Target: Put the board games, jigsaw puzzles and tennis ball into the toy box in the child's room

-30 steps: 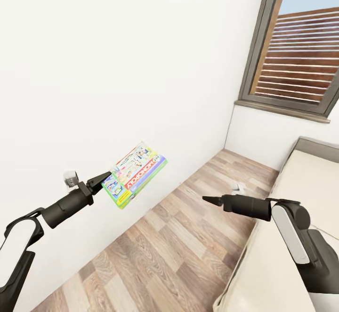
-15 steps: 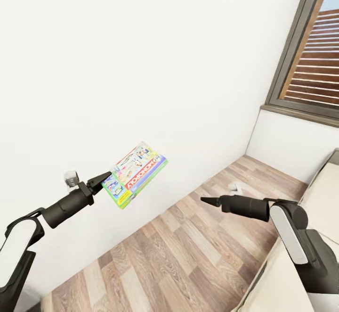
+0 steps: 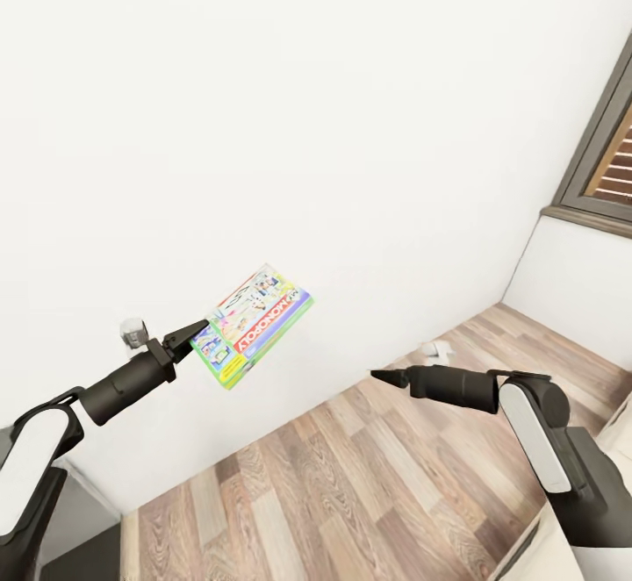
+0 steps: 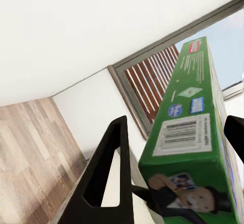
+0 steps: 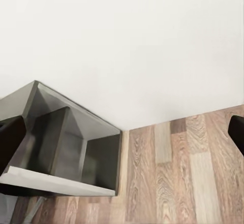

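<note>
At the lower left of the head view, the left gripper [image 3: 195,335] is clamped on the near edge of a flat green-sided board game box with a colourful printed lid [image 3: 254,324], held in mid-air and tilted before the plain white wall [image 3: 290,107]. In the left wrist view the box's green side [image 4: 190,148] sits between the two dark fingers [image 4: 109,176], running off the frame's lower edge. At the lower right of the head view, the right gripper [image 3: 386,377] points left over open wood plank floor [image 3: 351,484]; its fingers are wide open and empty. A dark window frame [image 3: 606,160] is cut off at the right edge. The right wrist view shows a grey open shelf unit [image 5: 66,153] against the wall, partly cropped.
</note>
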Robot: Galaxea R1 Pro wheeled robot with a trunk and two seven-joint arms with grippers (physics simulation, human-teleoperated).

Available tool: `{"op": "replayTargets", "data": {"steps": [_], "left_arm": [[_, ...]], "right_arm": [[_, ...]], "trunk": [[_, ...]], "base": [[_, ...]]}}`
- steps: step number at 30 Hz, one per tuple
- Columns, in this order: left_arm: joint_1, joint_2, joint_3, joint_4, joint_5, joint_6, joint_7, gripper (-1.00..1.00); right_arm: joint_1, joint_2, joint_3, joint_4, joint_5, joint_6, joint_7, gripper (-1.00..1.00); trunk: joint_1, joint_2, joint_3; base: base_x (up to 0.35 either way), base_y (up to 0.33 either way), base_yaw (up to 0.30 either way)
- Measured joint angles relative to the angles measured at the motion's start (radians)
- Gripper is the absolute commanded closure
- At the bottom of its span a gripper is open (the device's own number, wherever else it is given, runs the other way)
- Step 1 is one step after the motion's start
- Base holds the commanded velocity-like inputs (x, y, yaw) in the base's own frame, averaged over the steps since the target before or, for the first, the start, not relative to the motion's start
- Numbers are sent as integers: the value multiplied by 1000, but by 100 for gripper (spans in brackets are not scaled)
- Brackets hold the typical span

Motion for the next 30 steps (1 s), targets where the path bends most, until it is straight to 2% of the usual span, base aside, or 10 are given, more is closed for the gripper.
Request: {"op": "replayTargets", "data": {"steps": [30], "left_arm": [[0,2,0,-1,0,1,-3,100]], "right_arm": [[0,2,4,-4,0,0,0,-100]], "trunk": [[-115,210,94]], "base": [[0,0,294]]}}
